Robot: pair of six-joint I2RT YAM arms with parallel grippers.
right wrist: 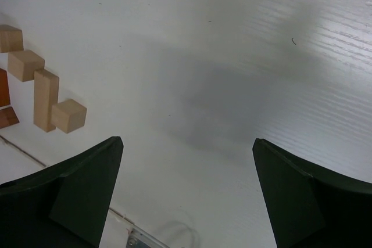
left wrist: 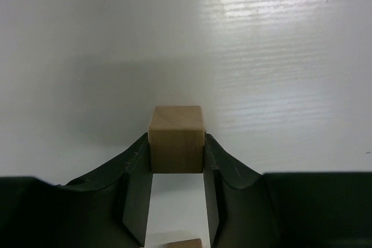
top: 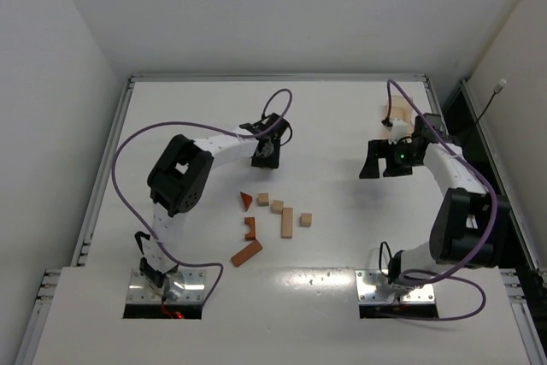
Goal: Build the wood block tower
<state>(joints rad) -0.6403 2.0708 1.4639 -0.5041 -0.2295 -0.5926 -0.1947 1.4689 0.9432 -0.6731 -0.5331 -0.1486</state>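
Currently the left pincer (left wrist: 176, 150) is clamped on a tan cube (left wrist: 176, 125), one finger flat on each side face, with the cube out at the fingertips. Whether it touches the table (top: 342, 117) I cannot tell. The right pincer (right wrist: 186, 141) is spread wide and holds nothing, at 2 o'clock of the loose blocks (top: 277, 206). Those lie mid-table, and the held cube is at their 12 o'clock. No tower standing that I can see. A few tan bits (top: 398, 114) sit at the table's 1 o'clock beyond the right pincer, too small to call.

Step in hand, my guess: carry the cube to a build spot and set it down as a base. To do it well, keep the cube level and lower it straight until the bottom face sits flat. Open slowly so the fingers don't drag it, then lift straight up. Pick a spot away from the scattered pieces so later reaches don't knock it.

Materials: plain matte wood, faint grain, crisp edges, likely light. Tan pieces are cubes plus one long bar (top: 287, 222). The reddish-brown ones are a triangle (top: 246, 201), a notched piece (top: 250, 228) and a slanted bar (top: 246, 253). Table is white, slightly glossy, finely ribbed — blocks may slide if nudged.
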